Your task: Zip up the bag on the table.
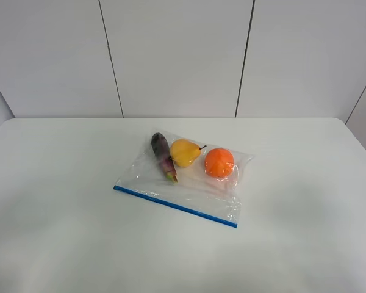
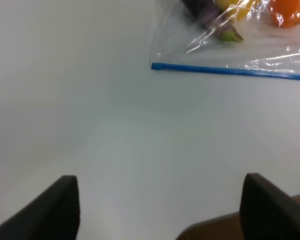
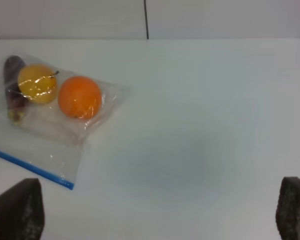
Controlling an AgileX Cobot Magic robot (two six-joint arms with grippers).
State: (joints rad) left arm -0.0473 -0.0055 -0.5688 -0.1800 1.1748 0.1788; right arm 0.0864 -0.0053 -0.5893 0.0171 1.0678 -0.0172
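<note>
The clear crinkly bag (image 1: 198,183) lies flat near the middle of the white table (image 1: 61,183). Its blue zipper strip (image 1: 174,206) runs along the near edge. Through the plastic show a purple eggplant (image 1: 162,154), a yellow pear (image 1: 184,152) and an orange (image 1: 219,162). Neither arm appears in the high view. My left gripper (image 2: 160,210) stands open over bare table, well short of the strip's left end (image 2: 157,66). My right gripper (image 3: 160,220) is open too, with the bag (image 3: 55,130) off to one side and nothing between its fingers.
White wall panels (image 1: 177,55) rise behind the table's far edge. The table's front edge and a brown floor (image 2: 215,232) show between the left fingers in the left wrist view.
</note>
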